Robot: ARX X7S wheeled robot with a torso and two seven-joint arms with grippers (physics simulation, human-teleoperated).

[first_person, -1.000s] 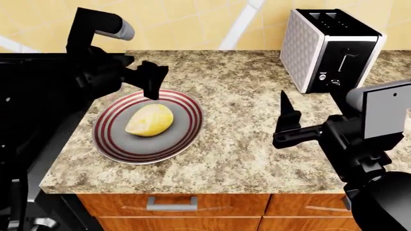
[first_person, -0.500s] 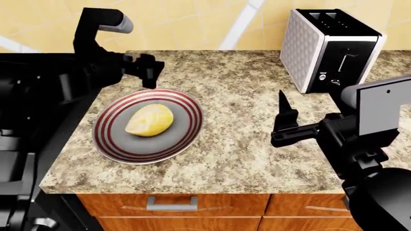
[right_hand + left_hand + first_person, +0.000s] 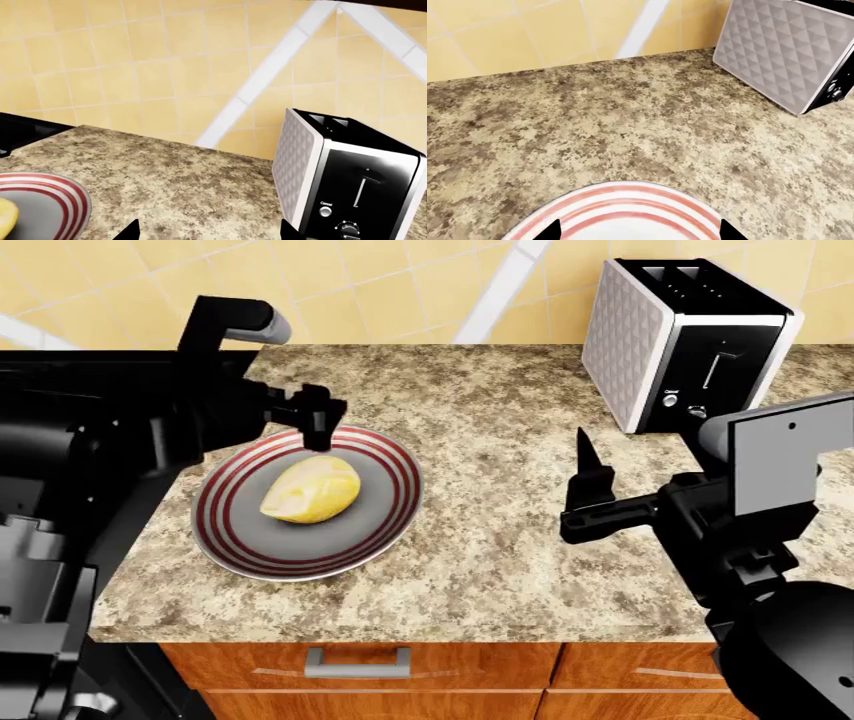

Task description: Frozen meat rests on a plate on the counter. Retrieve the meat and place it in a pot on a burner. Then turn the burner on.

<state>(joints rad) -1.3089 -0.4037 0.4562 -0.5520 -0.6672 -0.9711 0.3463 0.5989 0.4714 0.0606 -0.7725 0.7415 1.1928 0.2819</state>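
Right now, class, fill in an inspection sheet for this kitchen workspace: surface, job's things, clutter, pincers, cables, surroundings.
Surface: speckled granite counter, above wooden cabinets.
Job's things: meat lies on the ringed plate; no pot or burner seen.
Clutter: toaster stands at the counter's back right.
Pincers: left pincer is open above the plate's far rim, holding nothing; right pincer is open over bare counter, holding nothing.
Cables: nothing seen.
Surroundings: yellow tiled wall behind the counter.
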